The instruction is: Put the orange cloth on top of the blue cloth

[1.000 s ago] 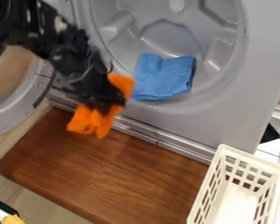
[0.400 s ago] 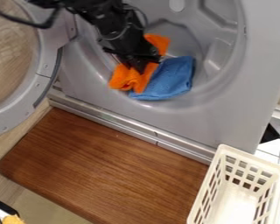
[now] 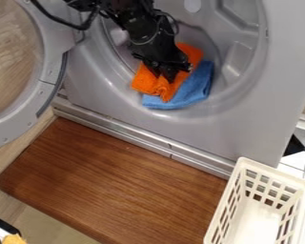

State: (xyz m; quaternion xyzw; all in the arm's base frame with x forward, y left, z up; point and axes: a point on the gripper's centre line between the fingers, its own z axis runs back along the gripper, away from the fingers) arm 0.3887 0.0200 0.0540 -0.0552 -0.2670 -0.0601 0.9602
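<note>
Apparently given room by the open door [image 3: 52, 71] at left, slanted down and rightward from the top edge into the washer [image 3: 257, 119]. Clamped, with the black gripper [image 3: 169, 78] pointing downward, on the bunched middle of the orange cloth [image 3: 144, 82], probably to keep its folds together; held across the upper left of the blue cloth [image 3: 198, 89], likely for laying there.

Laundry area, perhaps in home: grey washer or dryer front [image 3: 250, 124], round door [image 3: 52, 71] open, cream basket [image 3: 274, 172] nearby.
</note>
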